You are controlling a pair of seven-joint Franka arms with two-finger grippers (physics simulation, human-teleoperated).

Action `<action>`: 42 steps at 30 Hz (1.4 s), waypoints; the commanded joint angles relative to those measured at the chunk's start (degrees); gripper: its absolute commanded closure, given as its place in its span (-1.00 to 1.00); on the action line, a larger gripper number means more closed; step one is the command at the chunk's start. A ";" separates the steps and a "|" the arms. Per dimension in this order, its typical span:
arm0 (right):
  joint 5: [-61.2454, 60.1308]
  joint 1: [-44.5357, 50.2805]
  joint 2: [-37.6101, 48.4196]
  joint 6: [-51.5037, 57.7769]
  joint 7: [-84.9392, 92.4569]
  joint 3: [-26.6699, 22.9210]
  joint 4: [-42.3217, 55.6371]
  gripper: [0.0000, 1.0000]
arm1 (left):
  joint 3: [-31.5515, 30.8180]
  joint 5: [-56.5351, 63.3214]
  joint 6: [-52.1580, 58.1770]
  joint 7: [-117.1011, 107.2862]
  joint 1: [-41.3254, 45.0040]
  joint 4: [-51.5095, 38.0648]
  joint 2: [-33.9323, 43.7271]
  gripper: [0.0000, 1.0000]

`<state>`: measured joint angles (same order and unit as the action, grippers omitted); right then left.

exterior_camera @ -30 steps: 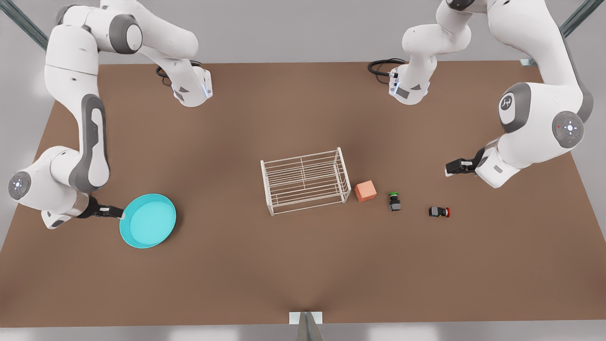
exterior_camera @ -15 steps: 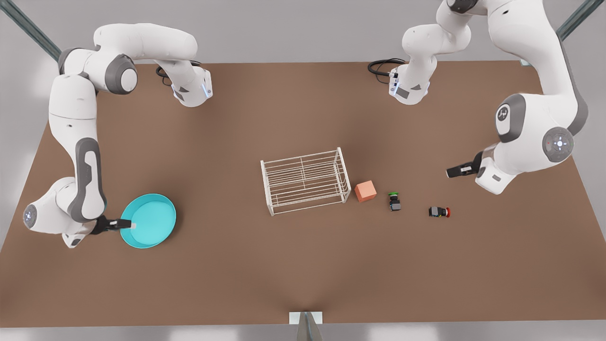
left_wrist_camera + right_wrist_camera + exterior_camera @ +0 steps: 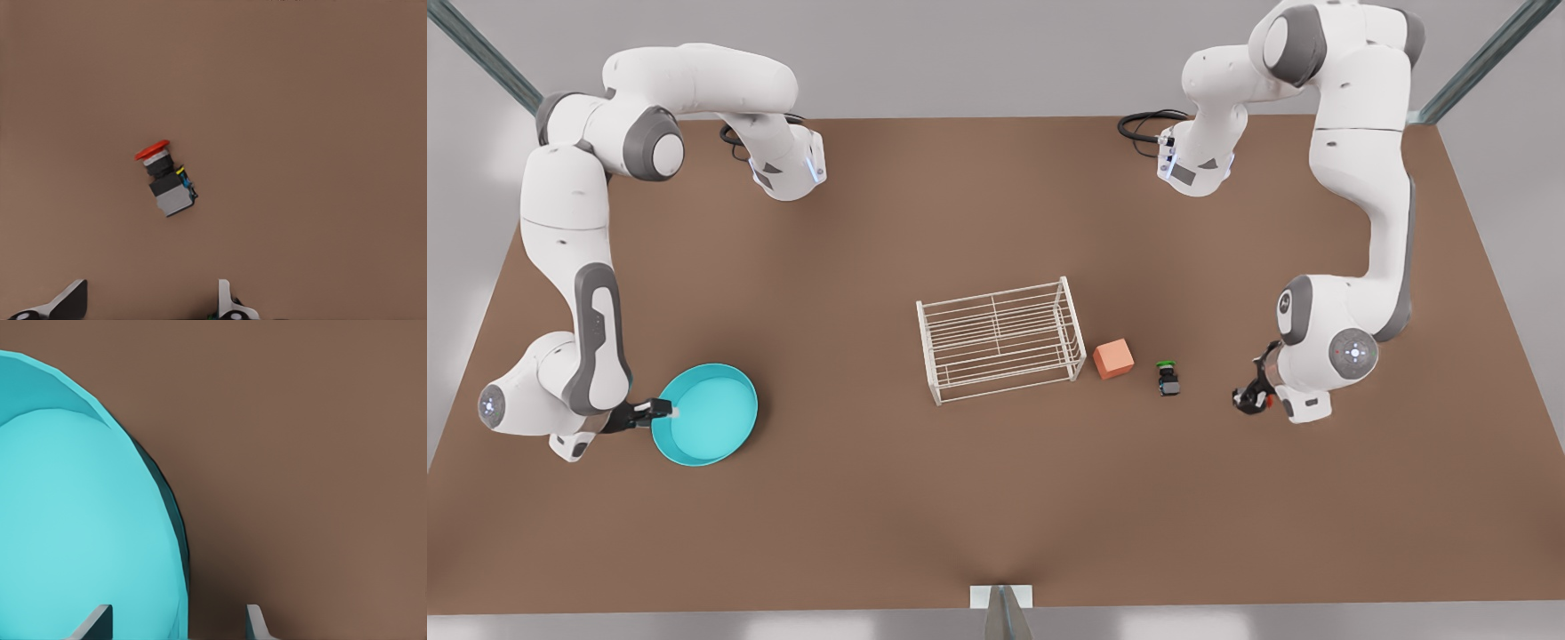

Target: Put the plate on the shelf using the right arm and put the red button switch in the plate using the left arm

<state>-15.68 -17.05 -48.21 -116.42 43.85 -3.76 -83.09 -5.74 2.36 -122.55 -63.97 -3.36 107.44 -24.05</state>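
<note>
The plate [image 3: 704,414] lies flat and empty on the table [image 3: 996,498] at the front view's lower left. The right gripper [image 3: 663,410] straddles its rim, fingers spread, one [image 3: 97,623] over the dish. The shelf [image 3: 1000,339] at centre holds nothing. At centre right, the left gripper [image 3: 1249,398] hangs open over the red button switch [image 3: 165,179], largely hiding it. An orange cube [image 3: 1113,358] and green-capped switch [image 3: 1168,378] lie between.

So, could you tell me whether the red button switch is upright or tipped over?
Tipped over: the red button switch lies on its side, cap sideways.
</note>
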 commanded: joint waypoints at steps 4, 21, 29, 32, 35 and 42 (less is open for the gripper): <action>0.04 0.52 -0.83 -2.05 7.30 -1.51 0.47 -0.40 | 2.75 5.11 -20.88 -46.94 -0.24 2.95 -1.43 -0.93; -0.49 1.84 0.14 -1.09 4.58 -1.78 0.47 0.13 | 5.04 18.56 -29.06 -48.97 2.92 9.37 -5.30 -0.93; -0.40 1.67 0.84 0.49 5.10 -1.78 0.47 0.60 | 5.12 18.65 -28.97 -48.62 3.19 10.86 -5.83 -0.94; -0.40 1.58 1.89 2.95 5.10 -1.78 0.47 0.63 | 5.12 18.65 -29.06 -48.79 3.18 10.60 -6.53 -0.94; -1.28 1.23 3.73 5.76 4.93 -1.60 0.47 0.63 | 5.12 18.74 -29.15 -48.88 3.18 10.51 -7.15 -0.94; -5.85 3.33 7.78 13.76 3.17 -0.37 0.21 0.65 | 5.12 19.53 -29.24 -49.06 3.10 10.16 -7.94 -0.93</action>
<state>-19.81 -14.11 -40.97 -107.56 48.32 -4.23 -82.89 -0.61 21.58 -151.73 -108.03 -0.25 117.65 -32.00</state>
